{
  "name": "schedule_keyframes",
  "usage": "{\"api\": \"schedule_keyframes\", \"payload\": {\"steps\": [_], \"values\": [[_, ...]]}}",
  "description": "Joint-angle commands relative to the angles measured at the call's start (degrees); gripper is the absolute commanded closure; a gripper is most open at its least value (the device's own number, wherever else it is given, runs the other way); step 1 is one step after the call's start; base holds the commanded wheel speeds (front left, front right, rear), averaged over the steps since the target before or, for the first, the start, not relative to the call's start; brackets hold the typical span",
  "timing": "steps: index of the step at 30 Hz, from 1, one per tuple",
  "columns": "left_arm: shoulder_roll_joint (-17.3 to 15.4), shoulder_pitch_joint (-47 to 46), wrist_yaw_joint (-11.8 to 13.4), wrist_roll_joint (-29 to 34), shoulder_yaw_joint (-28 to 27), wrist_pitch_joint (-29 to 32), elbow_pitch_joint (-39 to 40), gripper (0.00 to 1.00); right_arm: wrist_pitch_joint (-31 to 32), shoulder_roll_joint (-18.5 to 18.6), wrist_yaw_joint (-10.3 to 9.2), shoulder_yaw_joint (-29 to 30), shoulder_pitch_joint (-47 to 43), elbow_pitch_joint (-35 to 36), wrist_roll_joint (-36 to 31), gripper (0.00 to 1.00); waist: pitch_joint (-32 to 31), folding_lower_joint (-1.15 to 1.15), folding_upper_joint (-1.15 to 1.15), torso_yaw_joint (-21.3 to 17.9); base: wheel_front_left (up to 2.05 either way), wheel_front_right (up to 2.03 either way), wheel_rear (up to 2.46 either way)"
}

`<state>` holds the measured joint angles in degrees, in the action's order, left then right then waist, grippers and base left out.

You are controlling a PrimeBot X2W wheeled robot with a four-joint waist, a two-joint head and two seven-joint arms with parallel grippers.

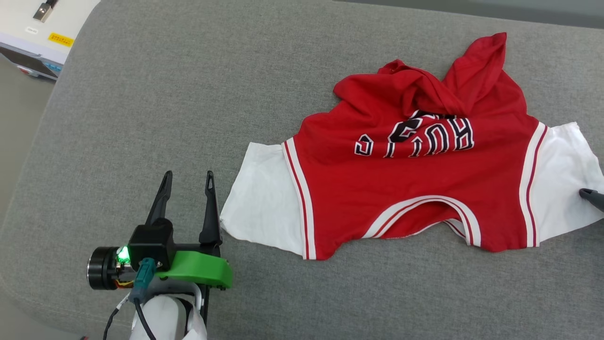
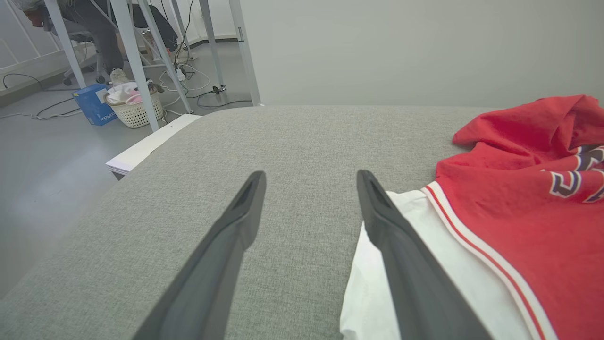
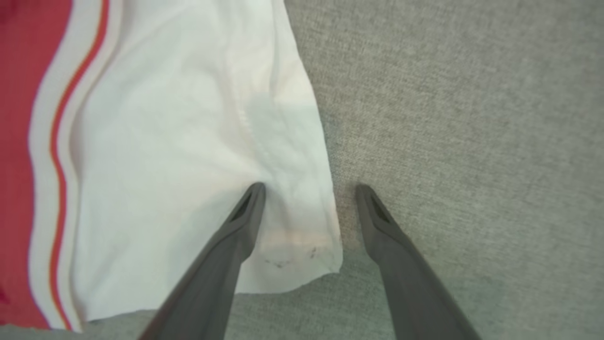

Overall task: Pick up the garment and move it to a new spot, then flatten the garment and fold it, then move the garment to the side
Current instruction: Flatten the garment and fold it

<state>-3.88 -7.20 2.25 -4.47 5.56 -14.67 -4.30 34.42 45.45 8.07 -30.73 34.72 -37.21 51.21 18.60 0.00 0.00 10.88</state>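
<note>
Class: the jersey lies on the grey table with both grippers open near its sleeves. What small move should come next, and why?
Probably close the right gripper on the white sleeve: its open jaws straddle that sleeve's edge, one finger over cloth, one over the table. The garment is bunched at its far side, so a grip here could help pull it flat.

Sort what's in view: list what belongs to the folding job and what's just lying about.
Job: garment, left tool, right tool.
Lying about: white basket, blue box, white device with yellow label.
</note>
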Motion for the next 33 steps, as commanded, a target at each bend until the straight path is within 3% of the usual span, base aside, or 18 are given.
{"api": "schedule_keyframes", "payload": {"steps": [1, 3, 10, 18, 25, 33], "values": [[0.2, -0.7, -0.3, 0.8, -0.3, -0.3, -0.1, 0.00, 0.6, -1.4, -0.58, -1.6, -4.6, -2.6, 0.2, 0.56, -0.4, 0.00, 0.00, -0.5, 0.00, 0.00, 0.00], [0.2, -0.6, -0.4, 0.8, -0.4, -0.3, -0.3, 0.00, -0.3, -1.6, -0.58, -1.9, -5.2, -1.9, 0.4, 1.00, -0.7, 0.00, 0.00, -0.8, 0.00, 0.00, 0.00], [-1.5, -0.9, -1.9, 0.3, -2.6, -0.3, -2.3, 0.00, -10.2, 1.1, -0.58, -0.7, -6.5, 7.3, 0.4, 1.00, -4.8, 0.00, 0.00, -2.2, 0.00, 0.00, 0.00], [-7.2, -5.1, -7.5, -2.3, -3.2, 1.7, -8.2, 0.00, -15.6, 4.6, -0.58, 6.4, -19.1, 20.6, 4.0, 1.00, -9.2, 0.00, 0.00, -3.1, 0.00, 0.00, 0.00], [-15.3, -13.4, -9.7, -6.5, 4.2, 13.6, -11.1, 0.00, -15.6, 4.1, -0.58, 18.4, -33.0, 28.4, 3.1, 1.00, -10.2, 0.00, 0.00, -4.3, 0.00, 0.00, 0.00], [-24.5, -21.4, -9.7, -27.7, 23.8, 38.2, -10.5, 0.00, -10.3, -2.0, -0.58, 28.8, -40.9, 35.1, -2.5, 1.00, -9.6, 0.00, 0.00, -5.1, 0.00, 0.00, 0.00]]}}
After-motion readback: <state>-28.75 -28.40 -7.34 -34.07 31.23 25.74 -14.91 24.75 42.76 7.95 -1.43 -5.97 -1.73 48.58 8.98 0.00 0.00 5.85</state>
